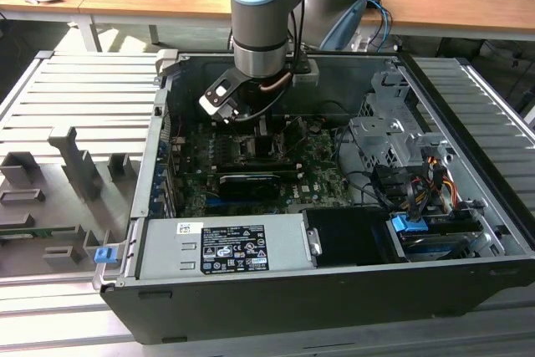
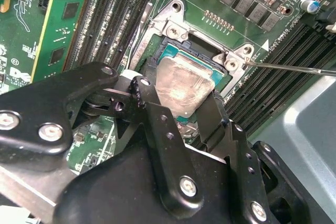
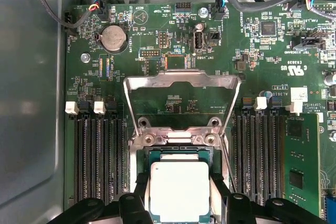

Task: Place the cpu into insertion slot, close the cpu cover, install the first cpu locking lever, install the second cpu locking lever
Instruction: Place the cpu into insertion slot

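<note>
Print first: a black sticker [image 1: 234, 248] dense with white text and symbols sits on the grey power-supply box [image 1: 167, 252] at the front of the open computer case [image 1: 276, 307]. The green board [image 3: 262, 51] carries fine white lettering beside most parts, and a small white label [image 3: 298, 94]; none of it is transcribed here. A round coin battery [image 3: 112, 38] sits near the board's edge. The cpu [image 3: 179, 190] shows a silvery-grey square top, slightly smeared in the second wrist view, with a thin teal-green border. It lies at the insertion slot [image 2: 205, 45], flat and square to it; full seating cannot be judged. The gripper [image 3: 179, 199] has its black fingers [image 3: 140, 195] closed against two opposite edges of the chip. The cpu cover [image 3: 181, 78], a bare metal frame, stands swung up and open behind the socket. A thin wire lever [image 2: 294, 68] sticks out sideways, unlatched. Black memory slots [image 3: 100, 161] flank the socket.
</note>
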Available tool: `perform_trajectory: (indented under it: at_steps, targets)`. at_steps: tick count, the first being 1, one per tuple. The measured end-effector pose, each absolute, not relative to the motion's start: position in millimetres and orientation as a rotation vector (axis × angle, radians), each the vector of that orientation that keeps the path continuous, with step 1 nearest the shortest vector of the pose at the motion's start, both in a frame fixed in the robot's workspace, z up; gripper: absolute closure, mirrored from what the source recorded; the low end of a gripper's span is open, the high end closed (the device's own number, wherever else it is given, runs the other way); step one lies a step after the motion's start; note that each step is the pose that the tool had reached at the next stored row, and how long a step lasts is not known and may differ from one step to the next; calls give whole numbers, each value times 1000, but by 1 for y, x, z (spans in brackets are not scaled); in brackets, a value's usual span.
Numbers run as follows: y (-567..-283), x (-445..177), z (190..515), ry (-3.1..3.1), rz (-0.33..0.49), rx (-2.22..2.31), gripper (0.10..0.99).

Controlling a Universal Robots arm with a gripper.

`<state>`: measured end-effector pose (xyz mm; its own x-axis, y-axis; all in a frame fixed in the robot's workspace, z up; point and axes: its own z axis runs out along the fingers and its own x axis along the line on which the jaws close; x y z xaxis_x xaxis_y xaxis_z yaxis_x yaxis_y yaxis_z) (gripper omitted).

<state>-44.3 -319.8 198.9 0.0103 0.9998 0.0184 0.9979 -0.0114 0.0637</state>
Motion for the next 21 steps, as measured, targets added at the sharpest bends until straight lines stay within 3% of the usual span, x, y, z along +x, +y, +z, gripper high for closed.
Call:
perform_trajectory:
  at_steps: [6,7,21]
  targets:
    - [-320,-44,199,2186,90,2210,537]
    - [-320,-44,199,2186,90,2210,471]
    - [-320,-44,213,2186,87,2212,471]
